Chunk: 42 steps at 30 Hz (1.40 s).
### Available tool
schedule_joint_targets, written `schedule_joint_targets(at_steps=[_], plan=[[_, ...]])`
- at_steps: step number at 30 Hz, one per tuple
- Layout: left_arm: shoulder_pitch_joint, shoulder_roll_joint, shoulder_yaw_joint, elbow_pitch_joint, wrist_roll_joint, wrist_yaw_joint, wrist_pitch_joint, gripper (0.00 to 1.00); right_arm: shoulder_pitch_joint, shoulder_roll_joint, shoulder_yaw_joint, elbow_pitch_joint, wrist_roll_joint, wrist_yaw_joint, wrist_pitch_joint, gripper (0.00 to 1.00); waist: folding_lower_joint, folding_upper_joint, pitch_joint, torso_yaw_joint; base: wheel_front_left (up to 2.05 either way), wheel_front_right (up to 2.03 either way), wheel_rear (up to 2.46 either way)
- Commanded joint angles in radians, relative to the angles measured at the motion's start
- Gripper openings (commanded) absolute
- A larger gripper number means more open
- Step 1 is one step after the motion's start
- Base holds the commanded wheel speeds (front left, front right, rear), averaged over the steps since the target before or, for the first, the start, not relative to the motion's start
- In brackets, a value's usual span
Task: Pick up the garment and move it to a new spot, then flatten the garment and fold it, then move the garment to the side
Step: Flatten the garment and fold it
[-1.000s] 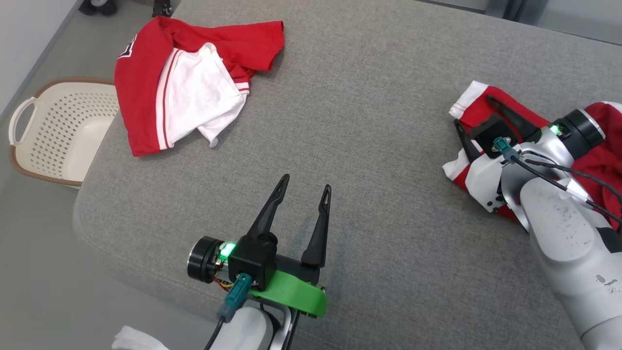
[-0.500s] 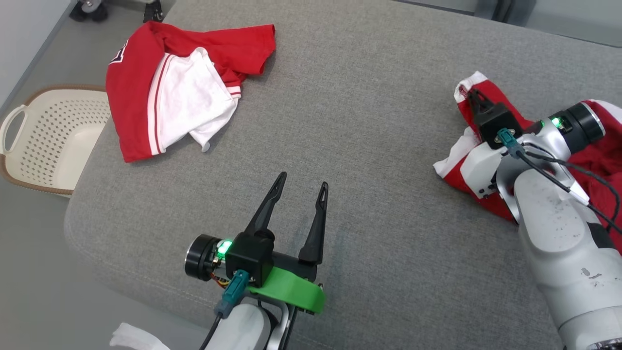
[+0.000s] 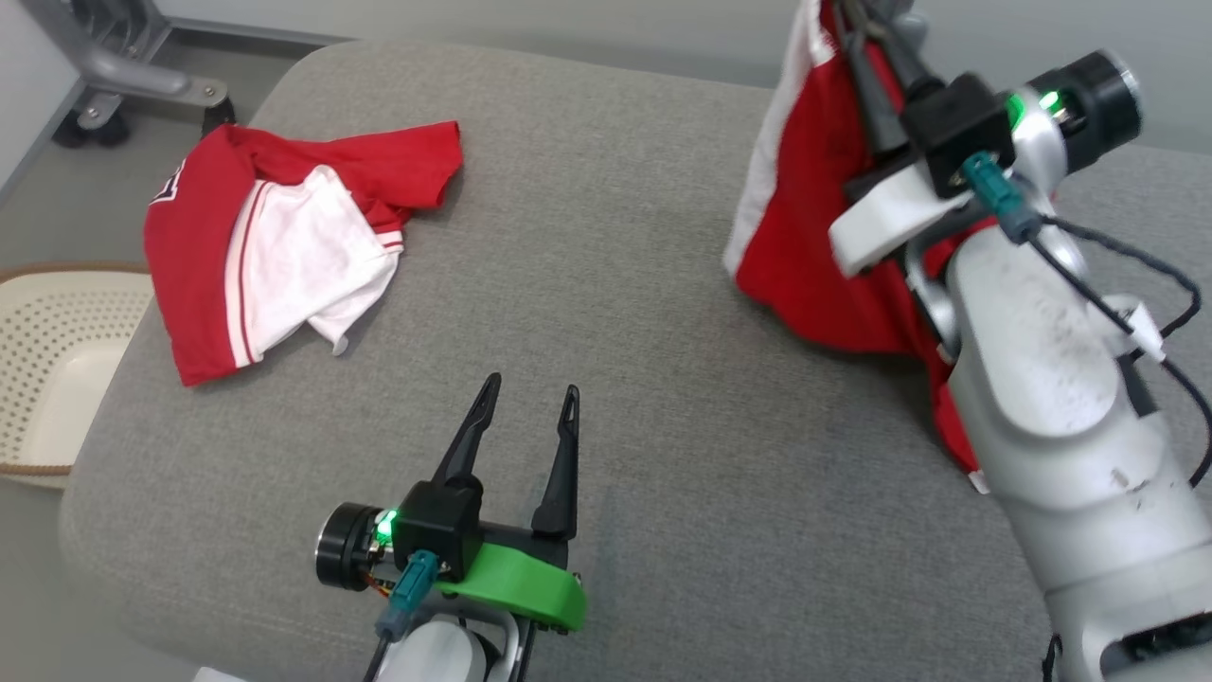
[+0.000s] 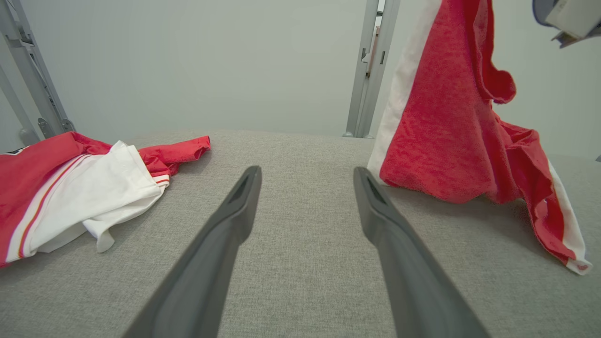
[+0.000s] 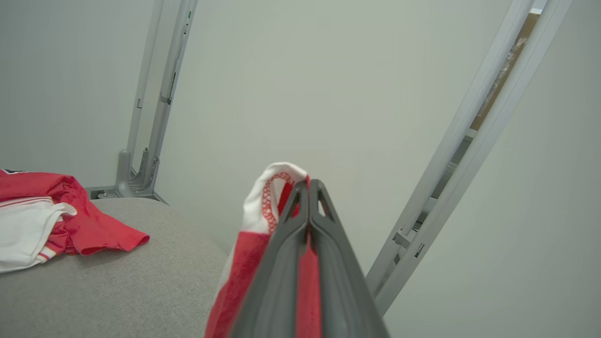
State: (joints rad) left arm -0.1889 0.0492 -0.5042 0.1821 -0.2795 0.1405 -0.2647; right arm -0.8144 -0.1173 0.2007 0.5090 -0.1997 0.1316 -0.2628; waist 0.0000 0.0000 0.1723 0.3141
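At the far left, off the edge of the grey cushion (image 3: pixel 644 284), a pale perforated basket (image 3: pixel 47 379) sits on the floor. Just inside that edge a second red-and-white shirt (image 3: pixel 275 256) lies crumpled, with no gripper near it. Nearer the middle, the left gripper (image 3: pixel 531 386) hovers low over bare fabric, its fingers spread wide and nothing between them. To the right, the right gripper (image 5: pixel 309 185) is pinched tight on a white-trimmed edge of the garment (image 3: pixel 805 218), which hangs from it in a long red drape. In the left wrist view one trailing end appears to rest on the cushion, so the cloth is not fully clear of the surface. By my reading the pick-up is made and the carry to a new spot is in hand. Setting down, flattening, folding and moving aside are all left to do.
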Motion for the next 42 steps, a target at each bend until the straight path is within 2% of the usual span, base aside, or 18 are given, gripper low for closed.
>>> schedule_joint_targets(at_steps=[1,6,10,13,17,26,29,31,32,33,38,42], plan=[[0.019,0.003,0.014,0.000,0.014,-0.004,0.000,1.00,0.069,-0.008,0.049,-0.011,0.056,-0.002,-0.002,0.00,0.0000,0.0000,-0.055,-0.080,0.00,0.00,0.00],[0.047,0.003,0.053,-0.003,0.026,-0.014,0.000,1.00,0.279,-0.132,0.256,-0.142,0.300,-0.002,0.033,0.00,0.0000,0.0000,-0.084,-0.171,0.00,0.00,0.00],[0.054,0.003,0.078,-0.002,0.041,-0.024,0.000,1.00,0.453,-0.285,0.375,-0.273,0.467,-0.002,0.103,0.00,0.0000,0.0000,-0.091,-0.242,0.00,0.00,0.00],[0.047,0.002,0.086,0.000,0.050,-0.033,0.000,1.00,0.542,-0.416,0.422,-0.329,0.505,-0.002,0.146,0.00,0.0000,0.0000,-0.094,-0.283,0.00,0.00,0.00],[0.046,0.003,0.093,0.003,0.058,-0.041,0.000,1.00,0.604,-0.500,0.399,-0.337,0.514,-0.002,0.178,0.00,0.0000,0.0000,-0.096,-0.326,0.00,0.00,0.00],[0.042,0.003,0.091,0.017,0.071,-0.054,0.000,1.00,0.646,-0.556,0.377,-0.246,0.402,-0.002,0.183,0.00,0.0000,0.0000,-0.094,-0.372,0.00,0.00,0.00],[0.038,0.003,0.091,0.016,0.072,-0.054,0.000,1.00,0.666,-0.550,0.310,-0.178,0.373,-0.002,0.199,0.00,0.0000,0.0000,-0.091,-0.378,0.00,0.00,0.00],[0.036,0.003,0.089,0.017,0.072,-0.055,0.000,1.00,0.669,-0.522,0.254,-0.153,0.355,-0.002,0.189,0.00,0.0000,0.0000,-0.089,-0.381,0.00,0.00,0.00],[0.036,0.003,0.088,0.018,0.071,-0.055,0.000,1.00,0.664,-0.508,0.226,-0.154,0.342,-0.002,0.171,0.68,0.0000,0.0000,-0.089,-0.382,0.00,0.00,0.00],[0.035,0.003,0.087,0.019,0.069,-0.054,0.000,1.00,0.673,-0.477,0.191,-0.149,0.356,-0.002,0.160,1.00,0.0000,0.0000,-0.089,-0.383,0.00,0.00,0.00],[0.043,0.003,0.082,0.023,0.059,-0.049,0.000,1.00,0.689,-0.372,0.062,-0.193,0.358,-0.002,0.086,1.00,0.0000,0.0000,-0.098,-0.393,0.00,0.00,0.00],[0.037,0.003,0.082,0.017,0.053,-0.046,0.001,1.00,0.714,-0.277,-0.020,-0.282,0.350,-0.002,0.027,1.00,0.0000,0.0000,-0.103,-0.405,0.00,0.00,0.00]])
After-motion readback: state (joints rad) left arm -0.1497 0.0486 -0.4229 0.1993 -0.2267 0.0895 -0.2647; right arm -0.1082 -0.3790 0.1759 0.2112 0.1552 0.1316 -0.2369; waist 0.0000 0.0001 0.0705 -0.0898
